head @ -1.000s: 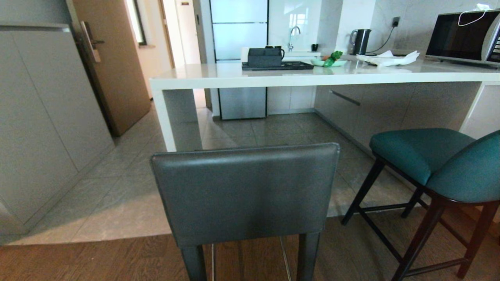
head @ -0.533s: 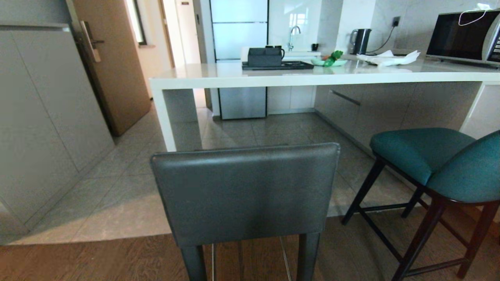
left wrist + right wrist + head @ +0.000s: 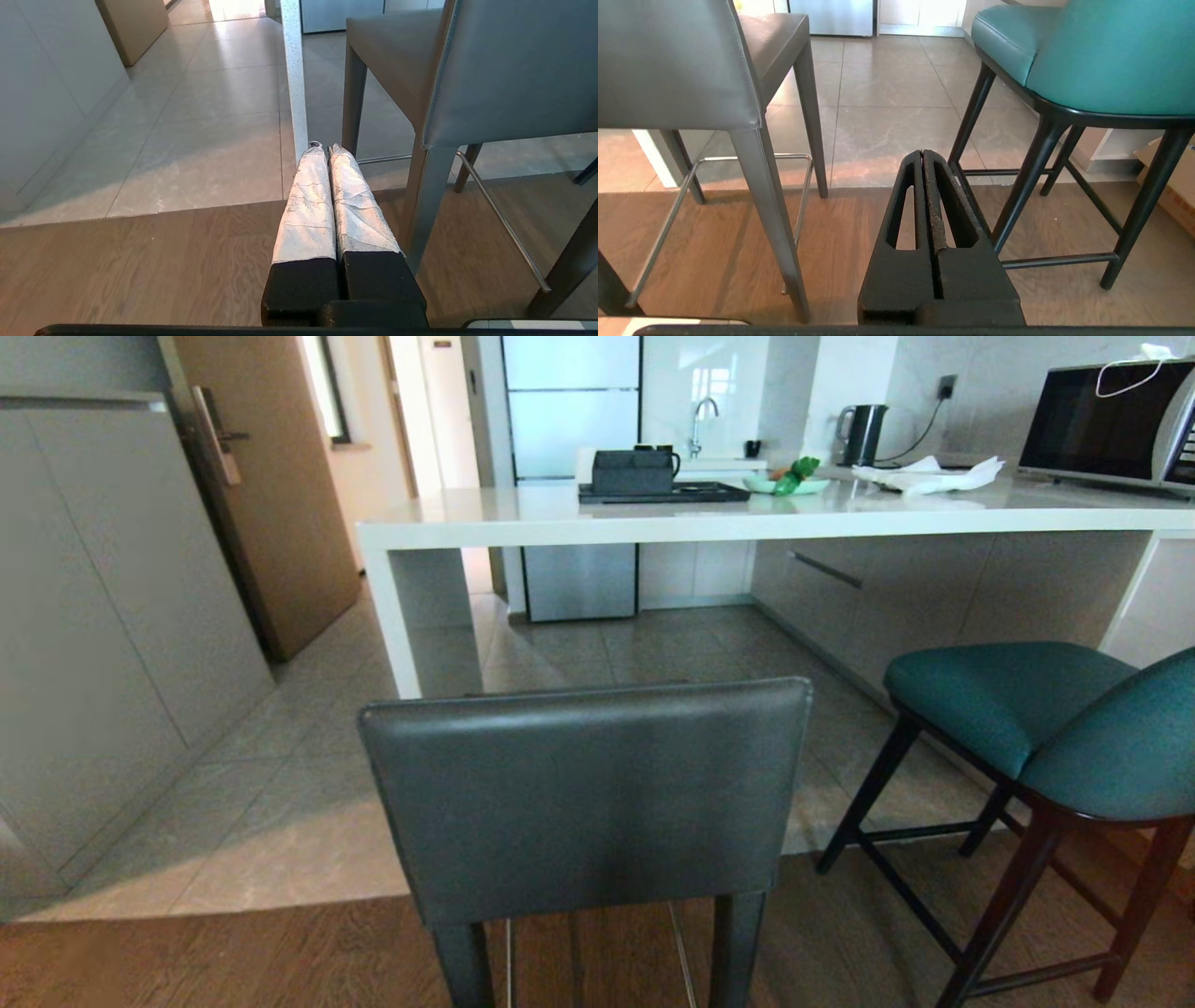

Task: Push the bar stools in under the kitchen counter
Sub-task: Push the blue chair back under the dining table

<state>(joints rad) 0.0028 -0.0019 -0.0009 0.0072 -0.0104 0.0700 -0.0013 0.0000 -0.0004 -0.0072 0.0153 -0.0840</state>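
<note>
The grey stool (image 3: 583,803) stands right in front of the white bench (image 3: 747,518), with its flat back facing away from the bench. Its seat is not under the bench top yet. The teal stool (image 3: 1036,719) stands beside the grey stool, off to the right, and it is turned at a slant to the bench. It is also out from under the bench.

The left gripper (image 3: 325,148) hangs low over the wooden floor (image 3: 140,266), just to the left of the grey stool's back leg (image 3: 427,205). Its jaws are pressed tight together and hold nothing. They do not touch the stool.

The right gripper (image 3: 923,153) hangs low in the gap between the grey stool (image 3: 677,65) and the teal stool (image 3: 1087,56). Its jaws are also clenched on nothing, and they touch neither stool.
</note>
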